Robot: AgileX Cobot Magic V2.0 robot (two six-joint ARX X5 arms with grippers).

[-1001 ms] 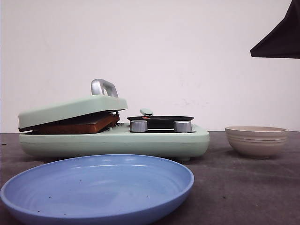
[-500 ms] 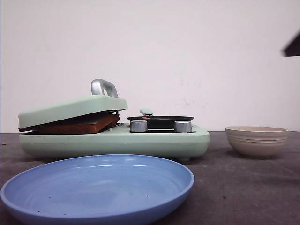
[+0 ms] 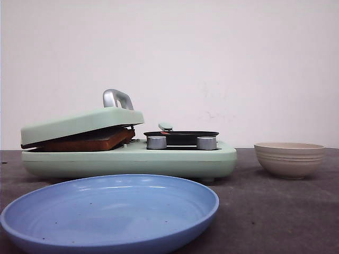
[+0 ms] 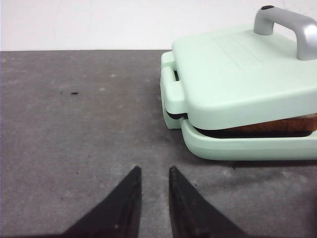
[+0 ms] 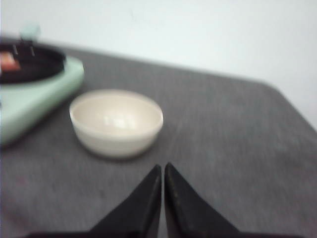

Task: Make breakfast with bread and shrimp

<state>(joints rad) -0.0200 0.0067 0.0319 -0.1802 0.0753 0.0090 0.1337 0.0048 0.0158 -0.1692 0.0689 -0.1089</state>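
- Grey table (image 3: 275,211) w/ a plain white wall behind.
- Mint cooker (image 3: 159,159) sits mid-table; its lid (image 3: 79,123) is tilted, resting on the bread (image 3: 100,141), brown crust poking out under it.
- Black pan (image 3: 183,136) on the cooker's right half; shrimp (image 5: 7,61) is in it, just a blurry orange bit.
- Blue plate (image 3: 159,222) up front, beige bowl (image 3: 290,159) to the right of the cooker.
- Left gripper (image 4: 152,184) over bare table near the cooker's lid end, jaws a narrow gap apart, holding nothing.
- Right gripper (image 5: 162,186) near the bowl, tips basically touching, nothing in them.
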